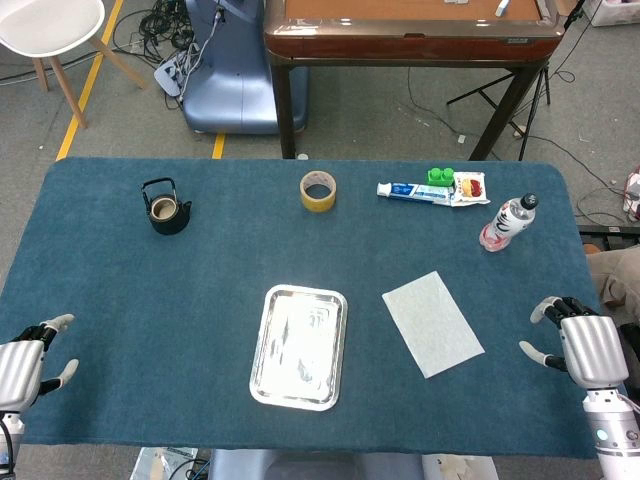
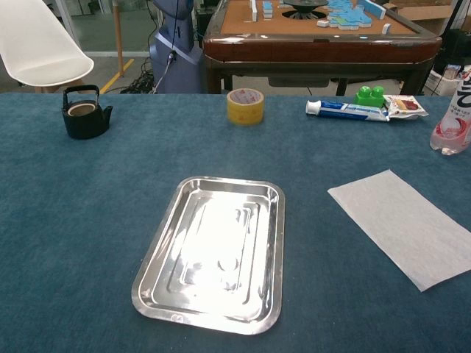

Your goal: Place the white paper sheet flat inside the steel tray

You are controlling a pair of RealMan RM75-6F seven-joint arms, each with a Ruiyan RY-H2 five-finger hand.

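A white paper sheet (image 1: 433, 322) (image 2: 407, 224) lies flat on the blue table cloth, just right of the steel tray (image 1: 262, 362) (image 2: 274, 256). The tray is empty and sits at the table's near middle. My right hand (image 1: 580, 342) hovers at the right edge of the table, well right of the sheet, fingers apart and holding nothing. At the near left corner my left hand (image 1: 30, 358) is likewise open and empty. Neither hand shows in the chest view.
A black teapot (image 1: 165, 208) (image 2: 84, 112) stands at the far left. A yellow tape roll (image 1: 318, 190) (image 2: 245, 106), a toothpaste tube (image 1: 412, 191) (image 2: 346, 109) with a green block (image 1: 440, 176), and a water bottle (image 1: 508, 222) (image 2: 455, 118) line the far side.
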